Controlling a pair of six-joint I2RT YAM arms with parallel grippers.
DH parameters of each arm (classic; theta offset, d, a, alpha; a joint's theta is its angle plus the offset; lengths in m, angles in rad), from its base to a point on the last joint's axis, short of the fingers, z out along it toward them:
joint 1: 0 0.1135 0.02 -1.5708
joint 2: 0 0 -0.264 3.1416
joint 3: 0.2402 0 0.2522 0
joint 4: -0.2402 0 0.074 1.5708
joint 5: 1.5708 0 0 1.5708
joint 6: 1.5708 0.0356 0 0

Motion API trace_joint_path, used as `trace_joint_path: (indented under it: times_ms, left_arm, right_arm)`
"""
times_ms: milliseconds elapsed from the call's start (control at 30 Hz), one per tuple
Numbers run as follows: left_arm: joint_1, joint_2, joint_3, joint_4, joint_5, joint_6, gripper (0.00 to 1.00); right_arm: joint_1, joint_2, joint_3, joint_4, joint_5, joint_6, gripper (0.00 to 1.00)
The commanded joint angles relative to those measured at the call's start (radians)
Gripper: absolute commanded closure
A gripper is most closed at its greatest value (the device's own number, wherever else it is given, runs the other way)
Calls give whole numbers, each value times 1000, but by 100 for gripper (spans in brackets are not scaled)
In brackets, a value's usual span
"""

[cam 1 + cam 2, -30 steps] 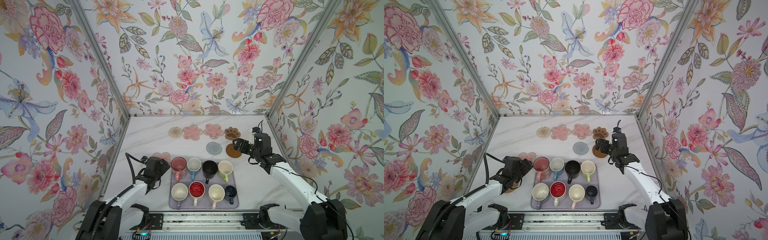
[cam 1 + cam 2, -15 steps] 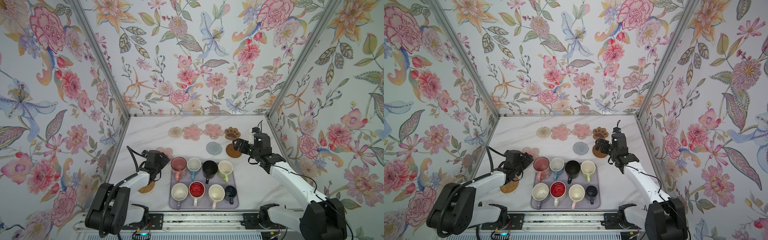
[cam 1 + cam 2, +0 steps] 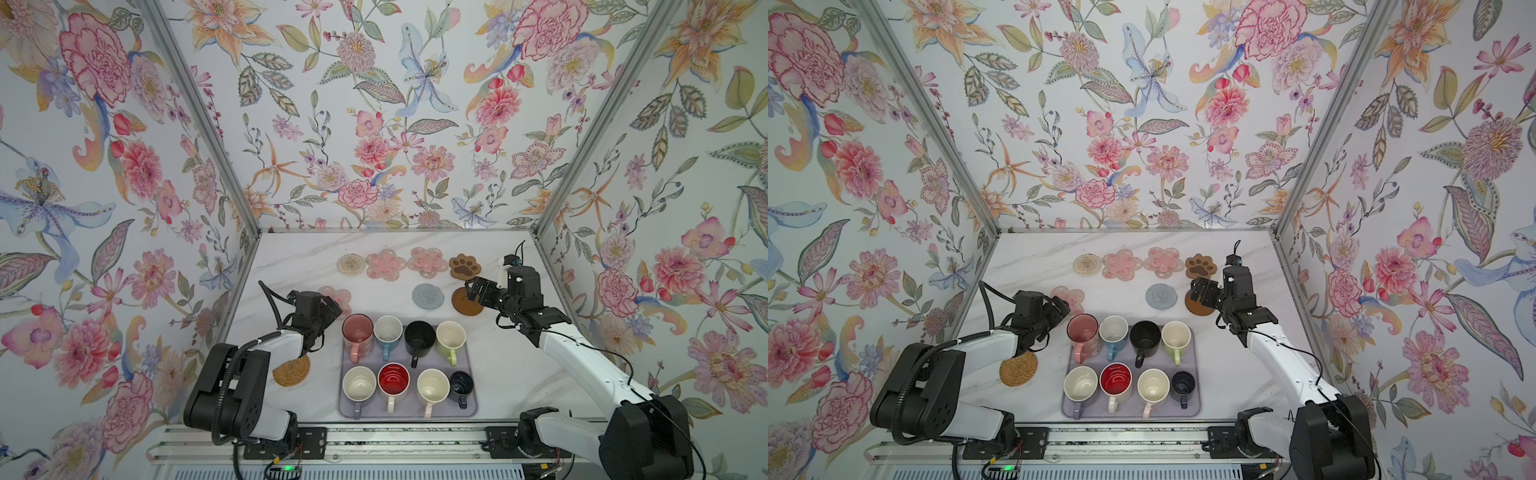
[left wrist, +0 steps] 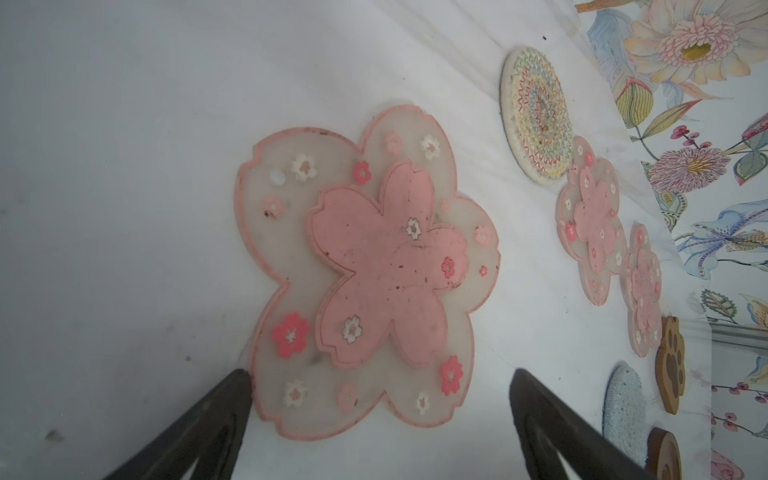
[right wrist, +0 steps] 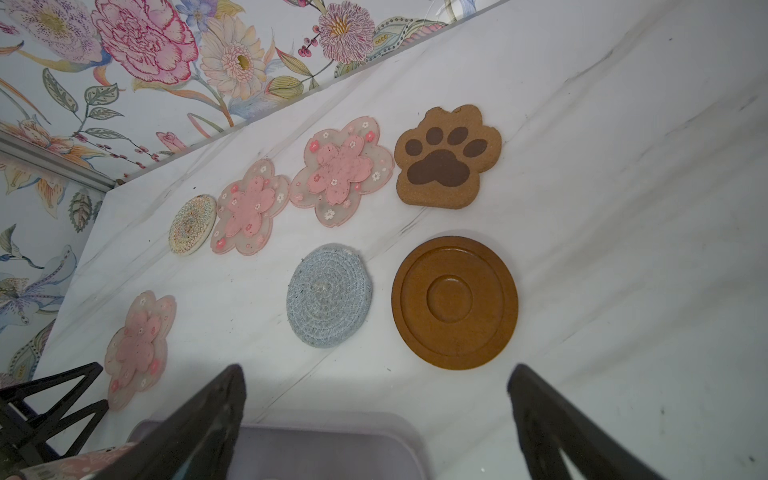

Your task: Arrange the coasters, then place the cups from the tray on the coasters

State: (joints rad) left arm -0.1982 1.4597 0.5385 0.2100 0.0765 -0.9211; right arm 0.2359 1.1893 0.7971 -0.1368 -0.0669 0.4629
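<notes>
L gripper [image 4: 380, 374] is hanging w/ jaws spread wide and gripping nothing. Its tips are straddling the near edge of a lone pink flower coaster [image 4: 365, 266], which is lying flat on the table [image 3: 291, 266] just beyond the far-left corner of the tray [image 3: 407, 409] (contact w/ the mat can't be told). R gripper [image 5: 376, 370] is likewise gaping wide and empty, hovering over the near side of the wooden disc [image 5: 455, 301]. Four coasters are sitting in a row at the back: beaded round [image 3: 351, 264], two pink flowers [image 3: 385, 264], paw [image 3: 464, 266]. The grey knit one [image 3: 428, 296] is lying beside the disc. The rattan coaster [image 3: 291, 370] is lying left of the tray, partly under the L arm [image 3: 282, 345]. All eight cups [image 3: 393, 380] are standing on the tray, 2 rows of 4.
</notes>
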Motion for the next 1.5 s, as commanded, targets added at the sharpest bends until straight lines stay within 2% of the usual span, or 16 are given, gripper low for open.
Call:
trace_joint_path:
  times_ms: [0,233,400,1200,1467]
  left_arm:
    - [33,6,22,-86,15,45,1]
    - [83,-11,94,-199,-34,170,1]
    - [108,17,118,-208,-26,213,1]
    - [112,199,243,-178,-6,267,1]
    - [108,255,301,-191,57,260,1]
  right_arm:
    - [-2,-2,6,1,15,-14,1]
    - [-6,-1,2,7,10,-14,1]
    - [-6,-5,0,7,7,-14,1]
    - [-22,-36,-9,-3,7,-21,1]
    - [-32,-45,-17,-4,7,-21,1]
